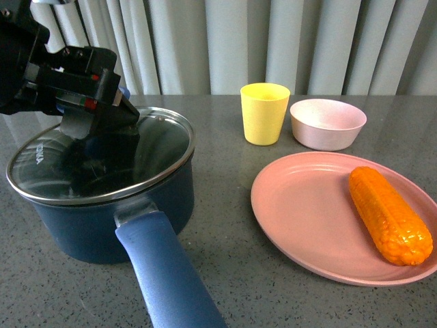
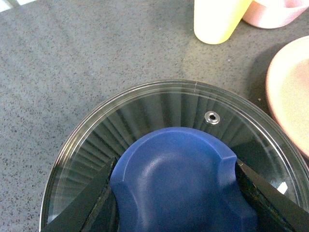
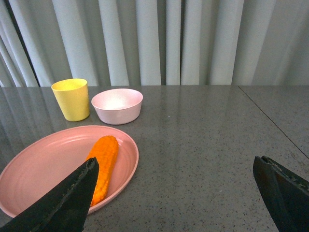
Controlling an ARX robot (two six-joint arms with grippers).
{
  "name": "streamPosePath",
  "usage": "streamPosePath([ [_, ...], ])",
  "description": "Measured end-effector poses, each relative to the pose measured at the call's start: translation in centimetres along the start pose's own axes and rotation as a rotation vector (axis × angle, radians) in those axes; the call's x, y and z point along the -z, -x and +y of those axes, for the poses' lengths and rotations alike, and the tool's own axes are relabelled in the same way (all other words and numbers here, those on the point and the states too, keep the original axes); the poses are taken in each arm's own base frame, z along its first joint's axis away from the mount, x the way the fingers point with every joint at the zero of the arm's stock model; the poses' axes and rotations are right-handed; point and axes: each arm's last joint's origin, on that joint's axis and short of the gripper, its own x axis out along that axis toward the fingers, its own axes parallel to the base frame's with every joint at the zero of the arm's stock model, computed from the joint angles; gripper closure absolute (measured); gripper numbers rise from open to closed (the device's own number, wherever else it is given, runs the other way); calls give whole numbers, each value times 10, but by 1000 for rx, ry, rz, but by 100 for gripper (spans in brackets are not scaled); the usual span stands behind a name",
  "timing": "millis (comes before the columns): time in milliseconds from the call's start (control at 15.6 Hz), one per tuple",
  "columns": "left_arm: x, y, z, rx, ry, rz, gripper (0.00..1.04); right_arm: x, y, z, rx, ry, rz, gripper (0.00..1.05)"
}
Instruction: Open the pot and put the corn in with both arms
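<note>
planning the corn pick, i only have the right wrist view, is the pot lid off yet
Observer: No. In the front view the glass lid sits closed on the pot.
Operator: is the left arm on it at least
Observer: Yes. The left wrist view shows the left end effector around the lid's blue knob, with its fingers against both sides of the knob.

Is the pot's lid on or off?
On. The glass lid sits flat on the pot, left end effector gripping its blue knob.
</note>
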Motion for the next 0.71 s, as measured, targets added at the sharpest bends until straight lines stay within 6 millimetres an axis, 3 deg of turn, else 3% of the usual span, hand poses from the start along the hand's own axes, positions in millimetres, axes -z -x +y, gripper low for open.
streamPosePath([
  [128, -16, 13, 4, 14, 8, -51, 44, 0, 0, 0, 0, 0, 0, 6],
  [449, -26, 24, 11, 1, 21, -94, 44, 0, 0, 0, 0, 0, 0, 6],
  [706, -27, 51, 59, -126, 95, -149, 45, 0, 0, 0, 0, 0, 0, 6],
])
